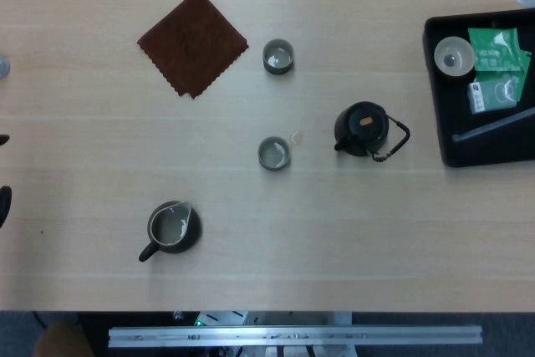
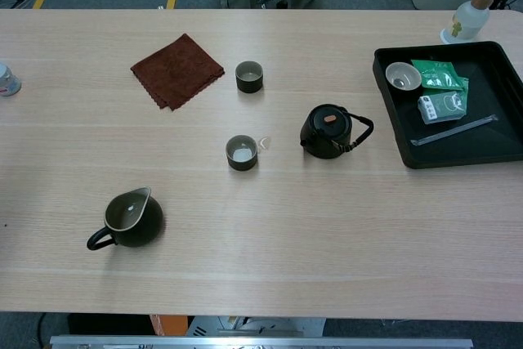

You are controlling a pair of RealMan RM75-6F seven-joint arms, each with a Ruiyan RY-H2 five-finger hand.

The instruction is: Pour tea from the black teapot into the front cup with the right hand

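The black teapot [image 1: 363,129] [image 2: 327,131] stands upright right of the table's centre, its lid on and its handle toward the tray. The front cup [image 1: 273,154] [image 2: 241,153] sits to its left, a short gap away, with a little pale liquid inside. A second cup [image 1: 277,56] [image 2: 249,76] stands farther back. My right hand appears in neither view. Two dark tips [image 1: 2,205] poke in at the left edge of the head view, probably my left hand, far from the teapot.
A dark pitcher [image 1: 171,227] [image 2: 129,218] stands front left. A brown cloth [image 1: 193,42] [image 2: 177,69] lies back left. The black tray [image 1: 489,144] [image 2: 490,149] at the right holds a small bowl and green packets. A bottle [image 2: 464,18] stands behind it.
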